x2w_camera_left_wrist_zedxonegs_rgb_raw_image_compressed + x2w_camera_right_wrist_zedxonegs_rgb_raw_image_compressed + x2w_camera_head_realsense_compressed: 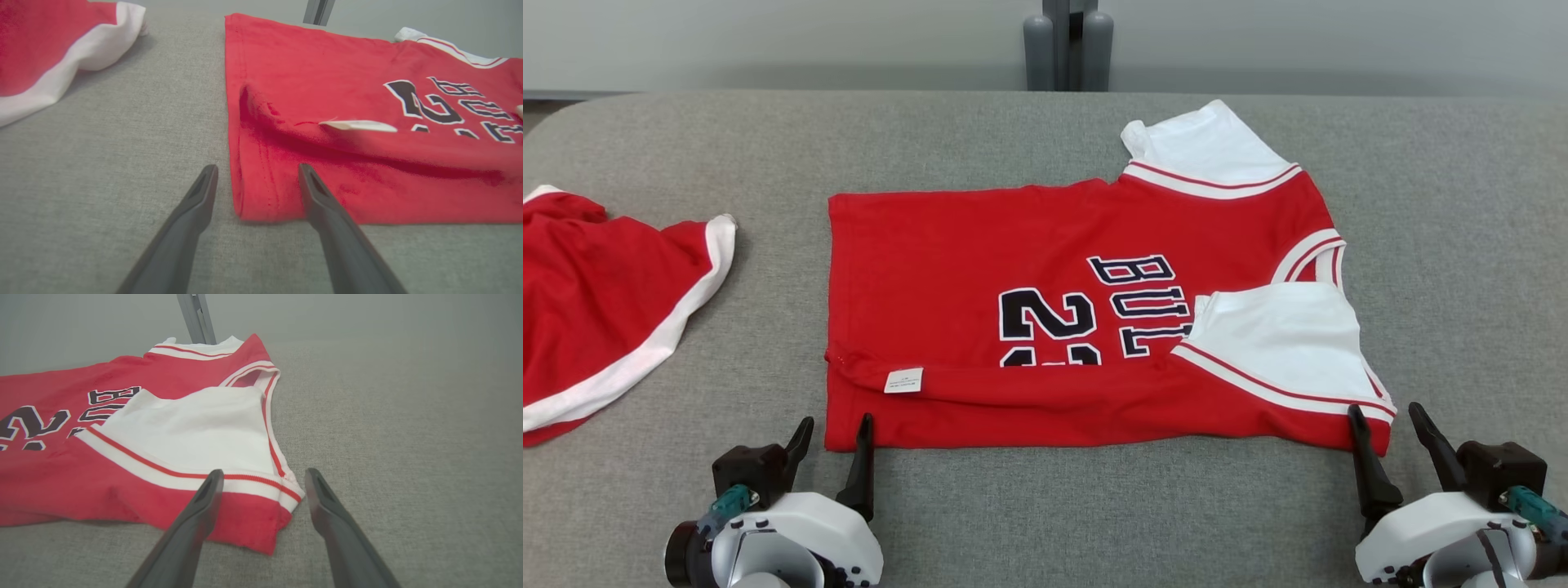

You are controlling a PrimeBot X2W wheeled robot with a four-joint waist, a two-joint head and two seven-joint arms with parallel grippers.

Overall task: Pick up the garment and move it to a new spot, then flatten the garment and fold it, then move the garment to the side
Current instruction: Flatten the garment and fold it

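Note:
The garment (980, 269) is a red jersey with white sleeves and dark lettering, lying flat on the grey table (1045, 131) with its near long edge folded over onto itself. My left gripper (836, 429) stands open at the jersey's near left corner (261, 200), one finger on each side of that hem edge. My right gripper (1385, 416) is open too, at the near right corner (265, 522) beside the folded white sleeve (196, 428). Nothing is held by either one.
A second red garment with white trim (596, 302) lies bunched at the table's left edge, also seen as red and white cloth (49, 53) in the left wrist view. A grey post (1068, 45) stands behind the table's far edge. Bare grey cloth stretches right of the jersey (408, 437).

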